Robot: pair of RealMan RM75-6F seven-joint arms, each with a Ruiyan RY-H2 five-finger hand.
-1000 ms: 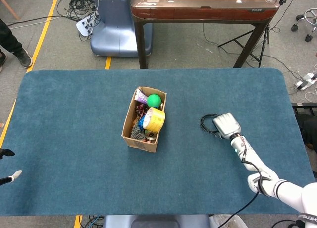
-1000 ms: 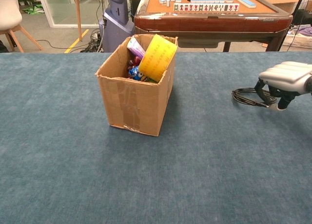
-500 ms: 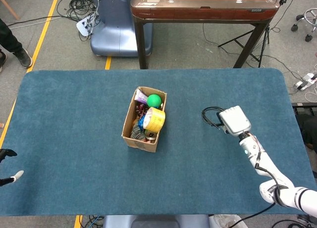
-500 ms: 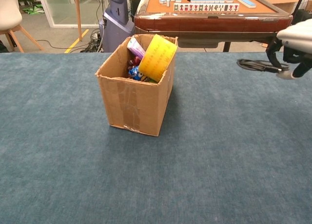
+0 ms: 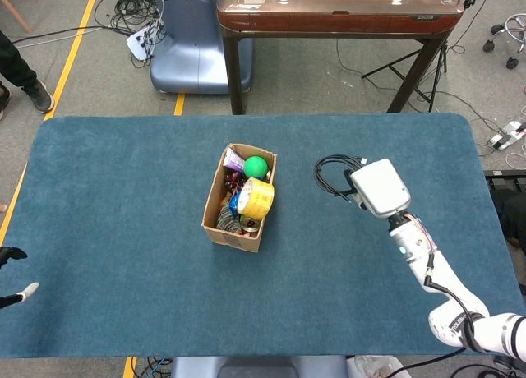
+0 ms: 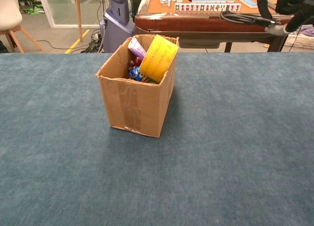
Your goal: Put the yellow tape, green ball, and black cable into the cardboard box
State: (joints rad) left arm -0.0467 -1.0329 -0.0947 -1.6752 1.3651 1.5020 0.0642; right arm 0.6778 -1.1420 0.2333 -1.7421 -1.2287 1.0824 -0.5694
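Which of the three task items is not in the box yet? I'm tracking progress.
The black cable: it hangs coiled from the right hand, above the table. The yellow tape and green ball already sit inside the cardboard box.

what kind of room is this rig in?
Likely a robotics lab or test space: loose cables on a bare floor, yellow floor tape, a mahjong table and another blue machine base behind the blue-covered table.
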